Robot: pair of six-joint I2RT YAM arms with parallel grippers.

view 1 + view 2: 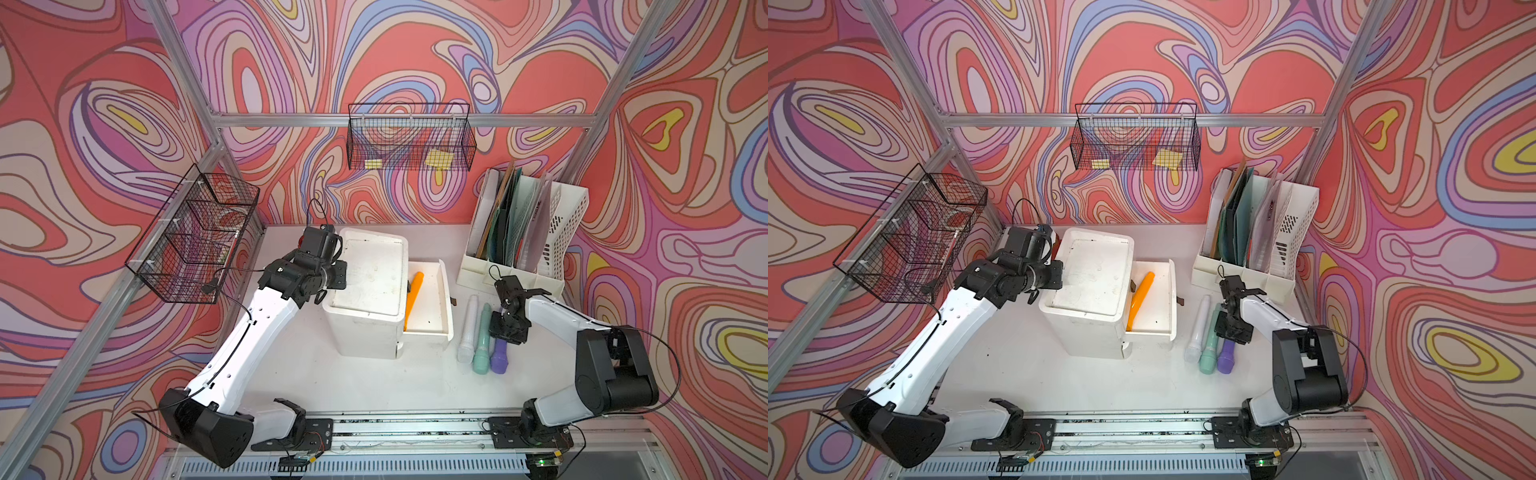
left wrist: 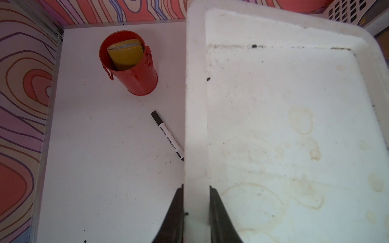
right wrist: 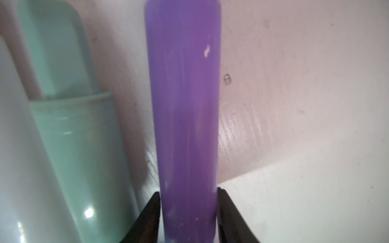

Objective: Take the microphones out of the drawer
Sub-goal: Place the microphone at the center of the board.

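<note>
White tabletop: we list left gripper pinching cabinet rim; right gripper astride purple microphone, grip unclear.

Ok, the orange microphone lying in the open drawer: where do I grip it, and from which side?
Grip the orange microphone around mid-handle, coming straight down from above with the jaws across its width. It lies flat along the drawer, close to the cabinet side. Its near end sits tight against that wall, so the farther half probably leaves more finger room.
</note>
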